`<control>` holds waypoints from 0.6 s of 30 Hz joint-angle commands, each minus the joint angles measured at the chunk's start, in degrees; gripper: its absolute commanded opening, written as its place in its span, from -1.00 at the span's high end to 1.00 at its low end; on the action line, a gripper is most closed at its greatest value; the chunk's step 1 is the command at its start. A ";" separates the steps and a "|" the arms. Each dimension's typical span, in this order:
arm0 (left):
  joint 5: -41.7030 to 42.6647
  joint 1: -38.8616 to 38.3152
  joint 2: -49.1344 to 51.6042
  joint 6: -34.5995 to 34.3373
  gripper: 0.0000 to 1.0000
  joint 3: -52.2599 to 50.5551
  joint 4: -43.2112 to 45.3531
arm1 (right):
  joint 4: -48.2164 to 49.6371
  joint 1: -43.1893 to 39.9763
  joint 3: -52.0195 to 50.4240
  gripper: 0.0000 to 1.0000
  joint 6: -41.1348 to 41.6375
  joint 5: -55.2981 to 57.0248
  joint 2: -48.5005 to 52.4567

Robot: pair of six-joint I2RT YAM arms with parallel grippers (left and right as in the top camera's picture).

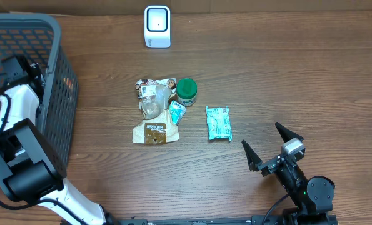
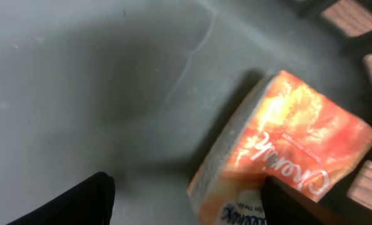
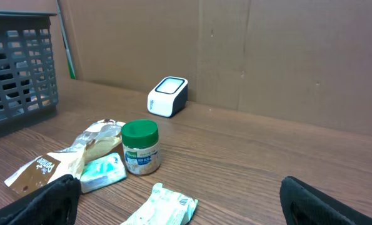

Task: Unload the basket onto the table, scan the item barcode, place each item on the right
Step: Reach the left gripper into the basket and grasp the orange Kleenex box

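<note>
**Orange packet lies in the basket, four items wait on the table**

Orange glossy packet (image 2: 286,144) with white script lettering lies flat on the grey floor of the dark plastic mesh basket (image 1: 54,37), which stands at about nine to ten o'clock of the table in the overhead view. The left gripper (image 2: 186,187) hangs inside this basket, just above the packet. Its two black fingers stand wide apart and nothing is clamped between them; the packet is by the right-hand finger, not in a grip.

I judge that this packet is finished: the basket seems to be the place for scanned goods, though the pictures cannot prove that the scan was made.

The white box-shaped scanner (image 1: 157,26) stands at twelve o'clock, with nothing in front of it. Near the centre of the table are a brown paper pouch with a clear window (image 1: 153,128), a small jar with a green lid (image 1: 186,91) and a little teal sachet (image 1: 177,112), all close together. A flat teal wrapped pack (image 1: 218,122) lies apart from them, toward three o'clock.

The right gripper (image 1: 261,135) is at about five o'clock, jaws fully spread and empty, pointing toward the items.

So, in my opinion, one item is done and four are left, none of them picked up yet.
</note>
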 commanded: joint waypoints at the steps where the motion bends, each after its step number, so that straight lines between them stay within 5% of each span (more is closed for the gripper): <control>1: 1.16 -0.74 -0.31 3.80 -0.53 -4.44 3.72 | 0.13 0.33 -0.61 -1.00 0.15 -0.04 -0.68; 6: 1.16 -0.74 0.13 3.98 -0.43 -7.37 7.98 | 0.13 0.33 -0.61 -0.99 0.15 -0.04 -0.68; 12: 1.16 -0.74 0.13 3.89 0.34 -8.66 8.48 | 0.13 0.33 -0.61 -1.00 0.15 -0.04 -0.68; 18: 1.16 -0.74 0.13 1.95 0.48 -10.45 9.79 | 0.13 0.33 -0.61 -1.00 0.15 -0.04 -0.68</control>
